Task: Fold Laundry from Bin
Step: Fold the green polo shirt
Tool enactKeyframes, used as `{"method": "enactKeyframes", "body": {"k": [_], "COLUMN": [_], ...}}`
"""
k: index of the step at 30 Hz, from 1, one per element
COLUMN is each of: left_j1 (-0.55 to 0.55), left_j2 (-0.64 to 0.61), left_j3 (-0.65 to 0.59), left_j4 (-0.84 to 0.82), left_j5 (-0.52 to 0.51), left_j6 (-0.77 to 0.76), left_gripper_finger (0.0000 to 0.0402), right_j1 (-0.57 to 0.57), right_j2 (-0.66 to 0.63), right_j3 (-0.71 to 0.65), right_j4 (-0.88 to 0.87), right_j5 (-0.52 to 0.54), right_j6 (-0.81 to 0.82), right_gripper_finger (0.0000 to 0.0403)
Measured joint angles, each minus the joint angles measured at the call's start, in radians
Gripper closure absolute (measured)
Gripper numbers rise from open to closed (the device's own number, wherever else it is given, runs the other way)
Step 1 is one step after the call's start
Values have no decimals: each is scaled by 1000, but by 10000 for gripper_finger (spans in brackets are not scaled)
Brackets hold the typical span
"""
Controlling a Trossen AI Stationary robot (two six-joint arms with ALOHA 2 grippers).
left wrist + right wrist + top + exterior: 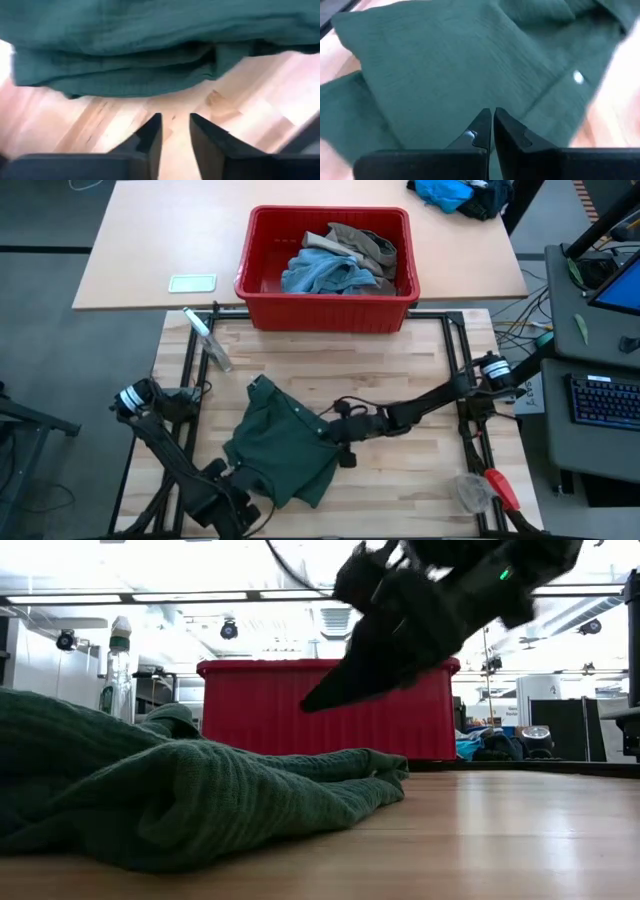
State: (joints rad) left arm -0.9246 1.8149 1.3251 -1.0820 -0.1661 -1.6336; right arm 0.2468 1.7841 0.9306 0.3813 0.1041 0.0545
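Dark green shorts [282, 448] lie crumpled on the wooden table, also seen in the low view [170, 800]. My left gripper [175, 122] points down over bare wood just off the shorts' near edge [240, 505]; it is open by a narrow gap with nothing in it. My right gripper [493, 116] is shut and hovers slanting down over the shorts' right side [328, 435], with its tips clear above the cloth [312, 703]. The red bin [328, 308] stands at the far edge. In it lie light blue denim [320, 272] and a khaki piece [362, 242].
A spray bottle [207, 338] lies at the table's far left. A pale card [192, 282] sits left of the bin. A bright blue cloth heap [455, 194] lies at the far right. A red-handled tool [500, 488] rests near the front right corner. Black frame rails [462, 360] border the table.
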Motion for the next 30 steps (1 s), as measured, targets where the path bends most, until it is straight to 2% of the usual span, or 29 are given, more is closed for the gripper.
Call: {"method": "enactKeyframes", "body": {"k": [3,6,13,17,23,26,30], "left_j1": [-5,5,42,45,70,104,170], "left_j2": [0,0,-9,-6,0,4,3], "left_j3": [-95,-181,-315,-331,-337,-346,-345], "left_j4": [86,128,249,222,121,45,29], "left_j5": [-3,-5,-18,-94,-180,-258,-333], "left_j6": [-31,-50,-77,-103,-122,-134,-88], "left_gripper_finger": [368,396,394,400,401,401,401], "right_j1": [-26,-46,-50,-56,-53,-45,-12], "right_j2": [44,68,57,49,49,49,49], "right_j3": [4,12,11,11,11,11,12], "right_j4": [73,66,-47,-103,-203,-231,-242], "right_j5": [-67,-35,178,196,172,112,24], "right_j6": [-28,-15,67,162,286,299,302], "right_gripper_finger": [390,390,390,390,390,390,390]}}
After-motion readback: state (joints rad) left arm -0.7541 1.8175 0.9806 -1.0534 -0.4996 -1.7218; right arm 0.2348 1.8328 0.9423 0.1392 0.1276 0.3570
